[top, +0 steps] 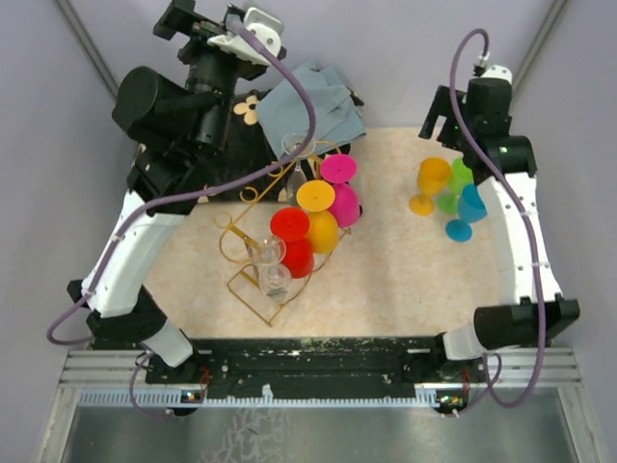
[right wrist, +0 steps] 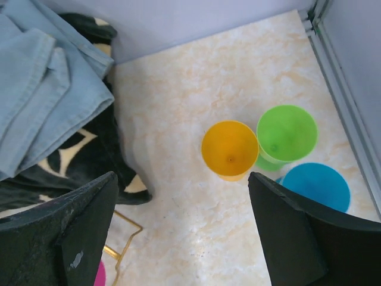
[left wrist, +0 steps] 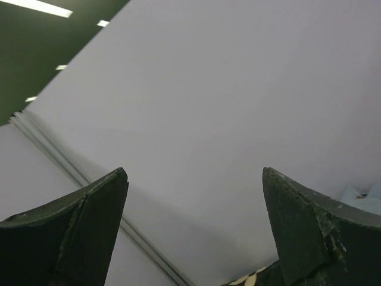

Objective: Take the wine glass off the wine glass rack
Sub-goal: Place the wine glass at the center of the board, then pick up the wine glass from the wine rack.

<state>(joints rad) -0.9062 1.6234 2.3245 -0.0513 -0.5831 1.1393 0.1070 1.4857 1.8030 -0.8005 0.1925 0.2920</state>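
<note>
The gold wire wine glass rack (top: 253,289) stands left of the table's middle. Several wine glasses hang on it: magenta (top: 338,169), yellow (top: 315,196), red (top: 289,225) and clear (top: 265,251). An orange glass (right wrist: 230,149), a green glass (right wrist: 286,133) and a blue glass (right wrist: 315,186) stand upright together on the table at the right. My right gripper (right wrist: 183,179) hovers open high above and behind the orange glass (top: 431,178), holding nothing. My left gripper (left wrist: 195,173) is raised high at the back left (top: 178,21), open and empty, facing the grey wall.
A blue denim cloth (top: 313,101) lies on a black flower-patterned cloth (top: 246,116) behind the rack. In the right wrist view, a rack corner (right wrist: 122,235) shows low on the left. Grey walls close in the back and sides. A beige marble mat (top: 386,270) covers the table.
</note>
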